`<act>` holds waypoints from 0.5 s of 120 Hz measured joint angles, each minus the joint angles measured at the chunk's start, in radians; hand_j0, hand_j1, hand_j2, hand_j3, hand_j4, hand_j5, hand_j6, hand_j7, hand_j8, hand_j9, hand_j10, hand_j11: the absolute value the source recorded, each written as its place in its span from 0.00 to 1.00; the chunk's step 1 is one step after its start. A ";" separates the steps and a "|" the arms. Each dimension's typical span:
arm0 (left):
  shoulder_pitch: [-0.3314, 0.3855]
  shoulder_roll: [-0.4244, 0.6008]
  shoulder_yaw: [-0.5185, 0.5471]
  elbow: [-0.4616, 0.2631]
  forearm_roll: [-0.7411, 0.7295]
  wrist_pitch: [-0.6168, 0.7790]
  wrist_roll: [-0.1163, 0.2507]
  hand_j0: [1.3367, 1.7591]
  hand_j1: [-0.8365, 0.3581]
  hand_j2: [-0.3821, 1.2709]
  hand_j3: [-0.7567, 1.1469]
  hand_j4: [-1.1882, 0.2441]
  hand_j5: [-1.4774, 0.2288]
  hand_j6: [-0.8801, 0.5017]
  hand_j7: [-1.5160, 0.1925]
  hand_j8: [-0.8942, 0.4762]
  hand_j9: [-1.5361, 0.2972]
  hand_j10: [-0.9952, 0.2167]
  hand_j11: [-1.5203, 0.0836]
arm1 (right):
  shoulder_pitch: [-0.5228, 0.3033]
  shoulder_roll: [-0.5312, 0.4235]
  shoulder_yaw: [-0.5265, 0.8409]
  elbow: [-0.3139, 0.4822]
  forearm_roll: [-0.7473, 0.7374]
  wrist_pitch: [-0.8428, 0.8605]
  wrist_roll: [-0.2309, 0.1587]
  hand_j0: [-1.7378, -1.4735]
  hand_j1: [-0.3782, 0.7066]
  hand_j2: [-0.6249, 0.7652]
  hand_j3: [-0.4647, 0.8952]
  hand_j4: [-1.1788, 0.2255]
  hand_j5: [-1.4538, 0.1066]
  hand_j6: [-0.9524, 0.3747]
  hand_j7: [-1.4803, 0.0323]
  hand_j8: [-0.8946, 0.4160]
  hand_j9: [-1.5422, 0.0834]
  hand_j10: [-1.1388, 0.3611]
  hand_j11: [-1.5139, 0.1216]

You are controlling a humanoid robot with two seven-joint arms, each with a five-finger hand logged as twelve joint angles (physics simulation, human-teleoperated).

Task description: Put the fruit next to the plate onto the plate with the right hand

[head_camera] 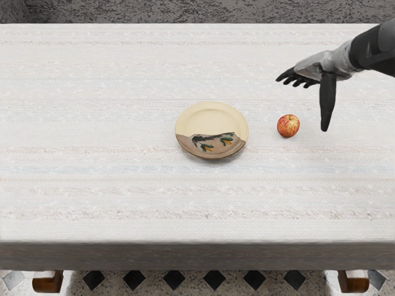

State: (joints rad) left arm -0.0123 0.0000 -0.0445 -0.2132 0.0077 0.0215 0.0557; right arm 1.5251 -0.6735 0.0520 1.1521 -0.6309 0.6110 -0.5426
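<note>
1. Nearest the camera, below the front edge of the surface, a strip of pale floor (214, 290) carries a row of black diamond tiles, with 2 brown wooden pieces (47, 282) showing at the lower left and lower right corners.
2. The surface (123, 197) is wide and pale, with faint horizontal stripes, and fills most of the view.
3. Near its middle sits 1 round plate (210, 117), cream-coloured, with a brown band and a dark green and orange motif on its near side.
4. The fruit is 1 red-and-yellow apple (288, 126). It rests on the surface just to the right of the plate, apart from its rim and not on it.
5. Beyond the apple and slightly to its right, the right robot hand (318, 71) comes in from the upper right edge on a grey and dark arm. Its dark fingers (293, 78) are spread apart and point left, the thumb (327, 102) hangs straight down, and it grips nothing. The thumb tip ends just right of the apple without touching it.
6. Farthest away, behind the surface, lies a dark grey mottled floor (185, 11).
</note>
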 joint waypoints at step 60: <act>0.000 0.000 0.000 0.000 0.000 0.000 0.000 0.76 0.99 0.23 0.40 0.83 0.87 0.64 0.89 0.65 0.84 0.82 0.95 | -0.126 -0.010 -0.001 0.227 -0.196 -0.286 -0.068 0.30 0.05 0.45 0.34 0.82 0.92 0.70 0.96 0.67 0.93 0.75 0.91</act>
State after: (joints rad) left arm -0.0123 0.0000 -0.0446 -0.2132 0.0077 0.0215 0.0555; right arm 1.3993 -0.6836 0.0507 1.3789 -0.8266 0.3248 -0.6103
